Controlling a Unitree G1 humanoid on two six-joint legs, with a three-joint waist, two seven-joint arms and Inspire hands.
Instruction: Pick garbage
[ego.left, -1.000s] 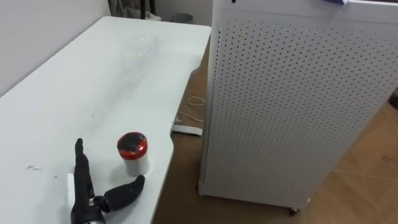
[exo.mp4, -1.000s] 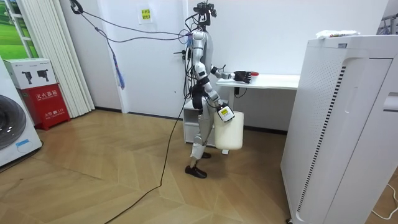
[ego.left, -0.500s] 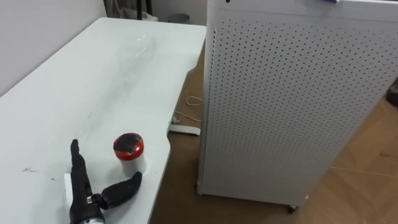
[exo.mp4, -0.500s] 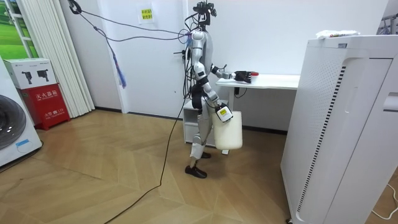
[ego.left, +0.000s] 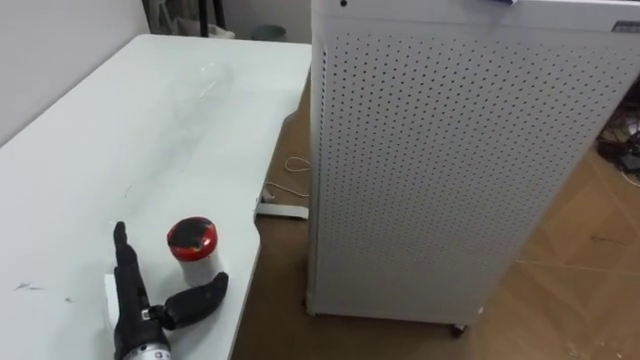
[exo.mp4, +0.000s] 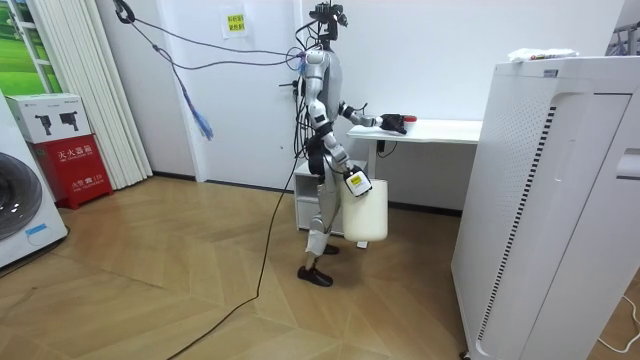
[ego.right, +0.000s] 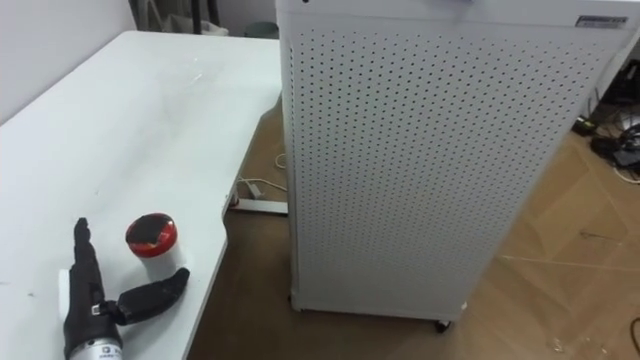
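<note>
White desk (ego.left: 110, 140) at the frame's lower left: your left hand (ego.left: 130, 298) lies released, fingers straight, thumb spread just beside the red-lidded cup (ego.left: 192, 250), not yet grasped. Your right hand (exo.mp4: 347, 176) hangs at the white bin (exo.mp4: 366, 215); you can't tell its grip. Grasping and binning are still to do.

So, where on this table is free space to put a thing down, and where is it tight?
Free: the broad table top beyond the red-lidded cup, from the wall-side edge to the edge facing the perforated cabinet. Also the strip left of the left hand. Crowded: the near corner, where the cup stands close by the open hand.
</note>
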